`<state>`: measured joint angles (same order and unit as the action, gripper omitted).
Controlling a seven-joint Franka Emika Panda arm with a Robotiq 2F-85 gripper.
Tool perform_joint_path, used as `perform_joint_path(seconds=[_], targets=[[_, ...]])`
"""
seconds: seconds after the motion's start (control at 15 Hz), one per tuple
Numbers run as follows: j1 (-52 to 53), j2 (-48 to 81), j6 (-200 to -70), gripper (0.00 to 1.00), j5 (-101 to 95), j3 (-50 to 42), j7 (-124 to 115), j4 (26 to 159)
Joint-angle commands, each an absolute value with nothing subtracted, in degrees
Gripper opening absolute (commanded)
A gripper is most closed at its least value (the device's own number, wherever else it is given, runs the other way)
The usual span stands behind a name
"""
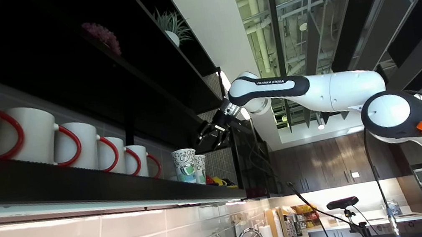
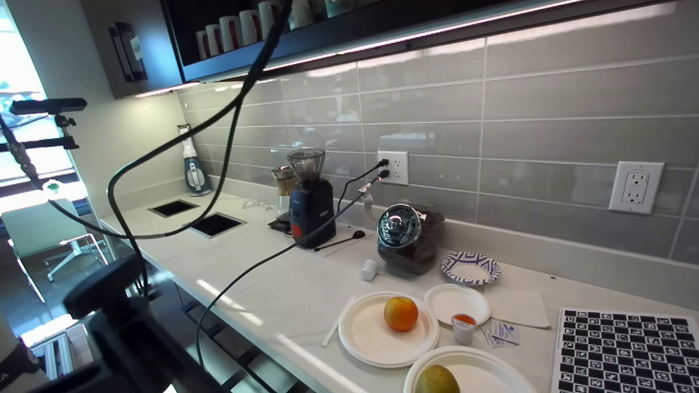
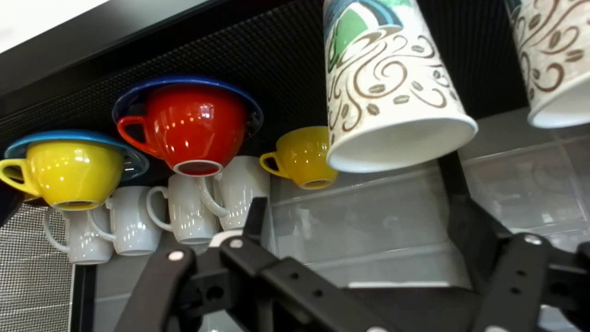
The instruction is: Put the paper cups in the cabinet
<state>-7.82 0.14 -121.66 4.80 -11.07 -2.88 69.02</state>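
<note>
Two paper cups, whitish with brown swirls and green-teal print, stand upright on the lower shelf of the black cabinet (image 1: pixel 77 182): a nearer paper cup (image 1: pixel 185 165) and another paper cup (image 1: pixel 200 168). The wrist view is upside down; there one paper cup (image 3: pixel 392 87) shows large and the other paper cup (image 3: pixel 557 55) is cut off at the right edge. My gripper (image 1: pixel 210 137) is inside the cabinet opening, higher than the cups. In the wrist view my gripper (image 3: pixel 359 205) has its fingers wide apart with nothing between them, apart from the cups.
White mugs with red handles (image 1: pixel 79 143) line the shelf. A red cup (image 3: pixel 196 124), a yellow cup (image 3: pixel 76 170), a small yellow cup (image 3: pixel 309 154) and white mugs (image 3: pixel 191 210) stand beyond the paper cups. An upper shelf holds a plant (image 1: pixel 173 27). Plates (image 2: pixel 389 338) lie on the counter.
</note>
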Motion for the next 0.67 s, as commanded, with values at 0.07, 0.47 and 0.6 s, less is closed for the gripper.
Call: perform_joint_path(seconds=[0.07, 0.47, 0.6], targets=[[-7.1, -6.3, -122.7, 1.00, 4.0, -10.2, -2.0, 75.8], [-6.5, -16.1, -120.4, 1.00, 3.9, -9.2, 0.3, 87.2], [-6.3, -20.1, -120.2, 1.00, 4.2, -8.7, 1.5, 92.1]])
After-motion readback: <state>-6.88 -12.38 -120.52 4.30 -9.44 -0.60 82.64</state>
